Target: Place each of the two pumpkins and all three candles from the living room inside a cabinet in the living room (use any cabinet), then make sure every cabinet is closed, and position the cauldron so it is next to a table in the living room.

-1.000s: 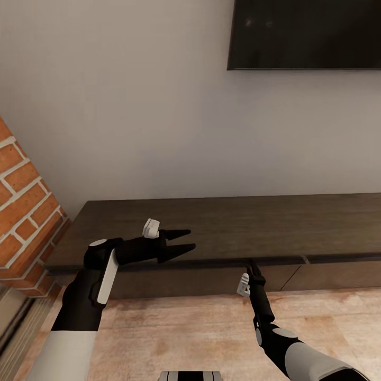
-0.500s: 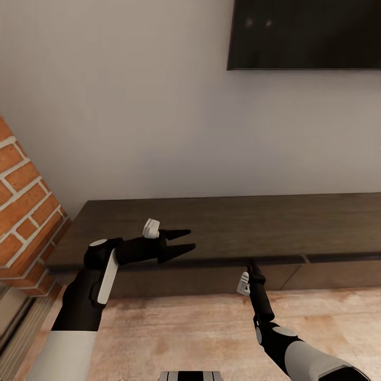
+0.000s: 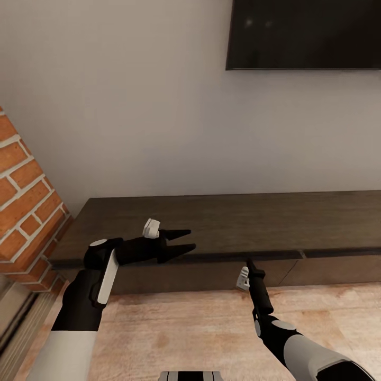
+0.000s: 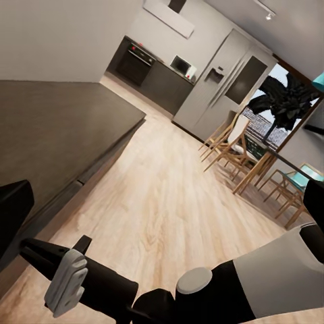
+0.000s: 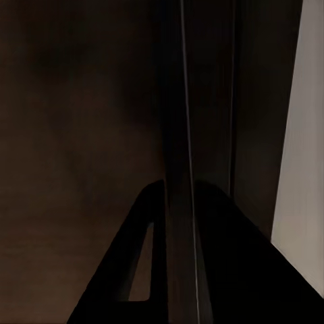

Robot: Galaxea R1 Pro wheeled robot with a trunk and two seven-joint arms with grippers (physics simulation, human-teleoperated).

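**Two grippers at the cabinet front**

Two fingers of the left gripper (image 3: 185, 239) are spread apart with nothing between them, hovering over the near left part of the cabinet (image 3: 254, 222) top. The right gripper (image 3: 250, 263) points its tip at the cabinet's near front edge; I cannot tell how far its fingers are apart. Red brick (image 3: 24, 206) stands at the left, a dark screen (image 3: 304, 34) hangs on the far wall, and pale wood floor (image 3: 201, 328) lies nearer.

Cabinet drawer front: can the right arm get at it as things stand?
Probably yes. The right end effector is already at the cabinet front, just under the top's edge, with nothing between them. The left end effector hovers off to the side, out of its way.
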